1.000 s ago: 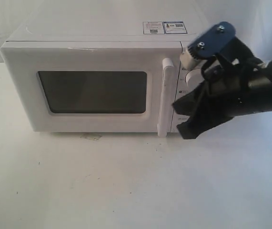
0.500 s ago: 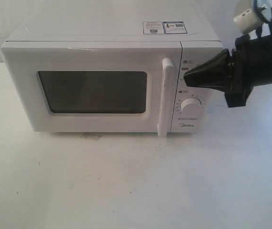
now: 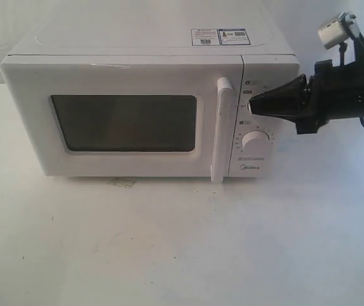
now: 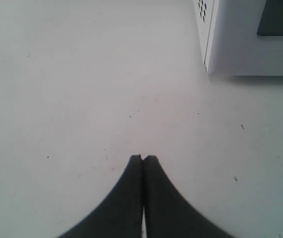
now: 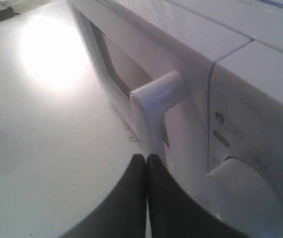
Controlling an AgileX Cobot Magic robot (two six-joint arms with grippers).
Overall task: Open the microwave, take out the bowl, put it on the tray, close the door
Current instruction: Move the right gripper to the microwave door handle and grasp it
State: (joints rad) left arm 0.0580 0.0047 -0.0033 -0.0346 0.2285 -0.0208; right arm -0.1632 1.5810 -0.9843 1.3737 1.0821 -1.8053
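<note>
White table point(image 3: 169, 242) fills the near field, bare apart from small specks. No tray shows in any view.

Left gripper point(image 4: 142, 159): fingers pressed together, holding nothing, over open table. Its own camera catches only a lower corner of the microwave beyond it. It is absent from the exterior view, so I cannot place it more closely.

Microwave point(image 3: 137, 44) sits mid-table, front facing near. Door point(image 3: 35, 115) is fully shut, flush with the control panel. Window point(image 3: 124, 122) is dark; the bowl cannot be seen, and I judge it is inside.

Handle point(image 3: 222, 127) is upright at the door's right edge and untouched.

Right gripper point(image 3: 253, 104): fingers pressed together, empty, tip at the control panel just right of the handle and above the lower dial point(image 3: 256, 141). Whether it touches the panel I cannot tell.

Stickers point(image 3: 220, 36) lie on the front right of the top; a pale backdrop stands behind.

Progress: no step is complete. The arm looks to be in its approach for the door opening. Left to do: open the door, lift out the bowl, place it on the tray, close the door.
</note>
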